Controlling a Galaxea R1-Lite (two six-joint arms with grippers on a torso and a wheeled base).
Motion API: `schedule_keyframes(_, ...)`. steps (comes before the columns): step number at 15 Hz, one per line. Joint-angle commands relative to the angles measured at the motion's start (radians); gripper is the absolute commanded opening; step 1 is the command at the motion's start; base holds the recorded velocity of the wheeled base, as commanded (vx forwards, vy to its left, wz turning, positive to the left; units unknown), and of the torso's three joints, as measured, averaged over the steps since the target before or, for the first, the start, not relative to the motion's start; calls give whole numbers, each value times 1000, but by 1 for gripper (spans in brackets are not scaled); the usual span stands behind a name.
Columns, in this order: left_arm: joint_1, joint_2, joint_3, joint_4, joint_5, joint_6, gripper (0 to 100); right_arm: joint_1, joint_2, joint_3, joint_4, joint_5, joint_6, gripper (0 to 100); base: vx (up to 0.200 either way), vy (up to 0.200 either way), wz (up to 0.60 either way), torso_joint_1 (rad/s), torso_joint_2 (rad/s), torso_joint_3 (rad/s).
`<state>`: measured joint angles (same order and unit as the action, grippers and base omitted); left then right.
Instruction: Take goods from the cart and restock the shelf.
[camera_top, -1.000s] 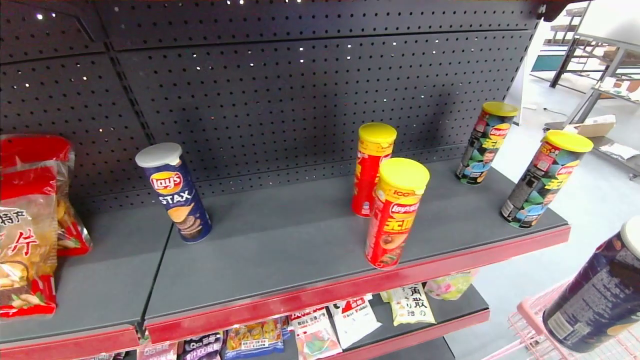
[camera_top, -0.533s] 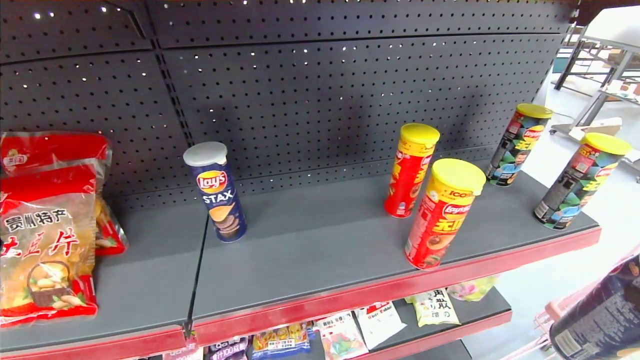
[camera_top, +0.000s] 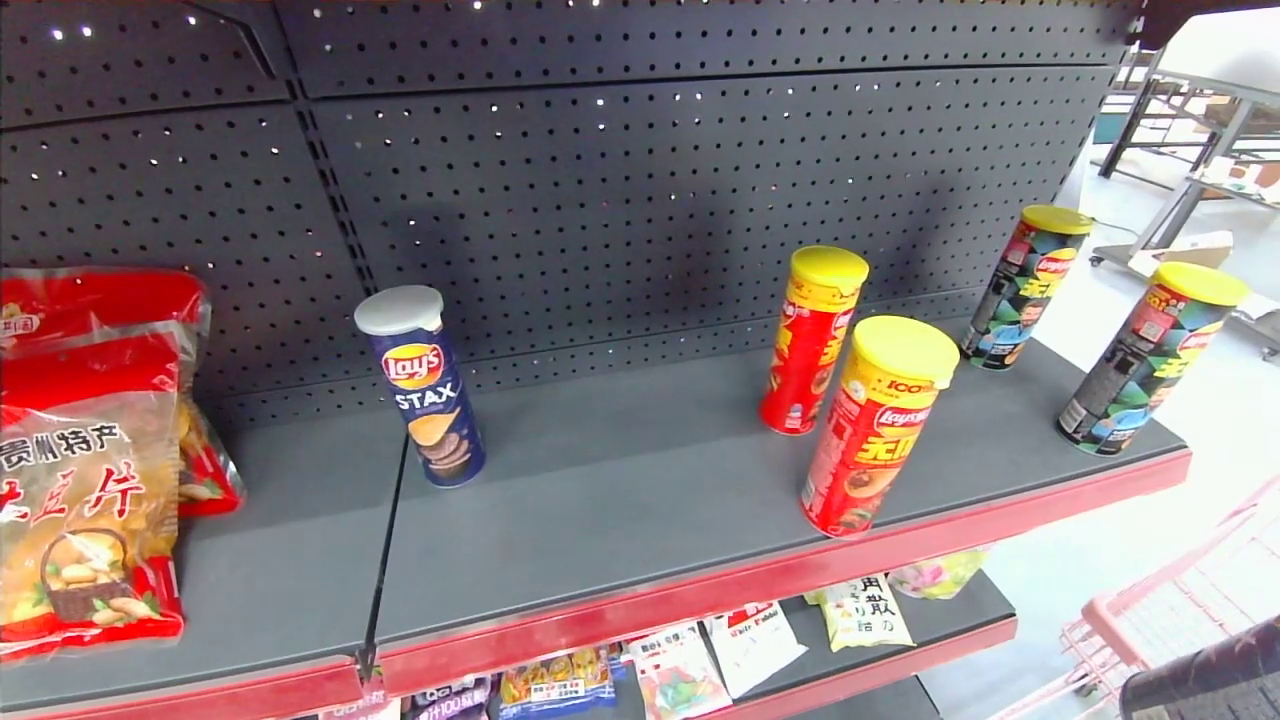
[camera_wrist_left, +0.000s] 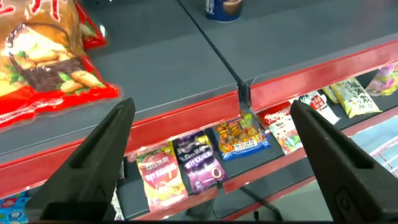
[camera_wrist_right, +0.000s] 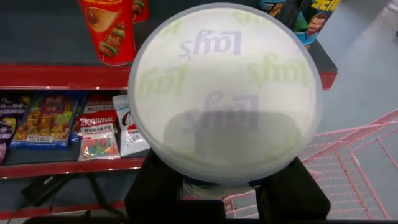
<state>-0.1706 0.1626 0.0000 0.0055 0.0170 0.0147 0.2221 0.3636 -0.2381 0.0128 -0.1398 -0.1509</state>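
Right tool clamps a white-lidded can, low right by the cart; the shelf lies up and left. Left tool spread wide, empty

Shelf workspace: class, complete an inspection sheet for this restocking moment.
Surface: grey shelf board, red front edge.
Job's things: upright on the board: blue canister, two red canisters, two dark patterned canisters; held canister; pink cart at lower right.
Clutter: red snack bags at the board's left; packets on the shelf below.
End effectors: left end effector open, empty; right end effector shut on the held canister.
Cables: black cable below the packets.
Surroundings: metal racks beyond the board's right end.
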Motion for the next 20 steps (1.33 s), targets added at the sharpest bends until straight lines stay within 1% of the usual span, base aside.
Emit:
schedule_keyframes(1,0,-15,-2,1,0,1,100,3,-38,8,1,12,1,0,0,0,0,0,0,0)
schedule_keyframes(3,0,-35,-9,-1,-3,1,100,3,-38,8,1,20,4,0,0,0,0,0,0,0)
schedule_keyframes(4,-24,215,-295,-7,-11,-150,100,3,-37,8,3,20,4,0,0,0,0,0,0,0)
schedule_keyframes(5,-32,382,-443,-13,-31,-233,100,3,-34,11,3,23,4,0,0,0,0,0,0,0)
schedule_keyframes(6,-43,471,-465,-24,-54,-167,100,3,-37,14,3,26,4,0,0,0,0,0,0,0)
schedule_keyframes(7,-46,531,-459,-59,-69,-116,100,3,-35,14,3,26,7,0,0,0,0,0,0,0)
schedule_keyframes(8,-46,695,-436,-223,-101,-82,100,3,-37,14,1,26,11,0,0,0,0,0,0,0)
schedule_keyframes(9,-44,824,-437,-372,-132,-81,100,3,-32,13,1,26,11,0,0,0,0,0,0,0)
schedule_keyframes(10,-40,896,-434,-450,-154,-81,100,3,-31,11,1,26,11,0,0,0,0,0,0,0)
schedule_keyframes(11,-35,1069,-408,-604,-215,-41,100,3,-28,6,1,28,11,0,0,0,0,0,0,0)
schedule_keyframes(13,-29,1200,-410,-679,-270,42,100,3,-29,5,1,26,11,0,0,0,0,0,0,0)
schedule_keyframes(14,-10,1313,-431,-762,-296,82,100,2,-32,3,0,26,14,0,0,0,0,0,0,0)
schedule_keyframes(15,-4,1365,-442,-814,-298,80,100,2,-34,3,0,25,17,0,0,0,0,0,0,0)
schedule_keyframes(17,22,1416,-457,-875,-301,87,100,-1,-35,2,0,23,19,0,0,0,0,0,0,0)
schedule_keyframes(18,25,1425,-469,-885,-301,87,100,-1,-35,2,1,22,19,0,0,0,0,0,0,0)
schedule_keyframes(19,48,1428,-479,-885,-302,88,100,-1,-37,2,1,22,19,0,0,0,0,0,0,0)
schedule_keyframes(20,59,1428,-477,-885,-302,91,100,-1,-35,2,1,22,19,0,0,0,0,0,0,0)
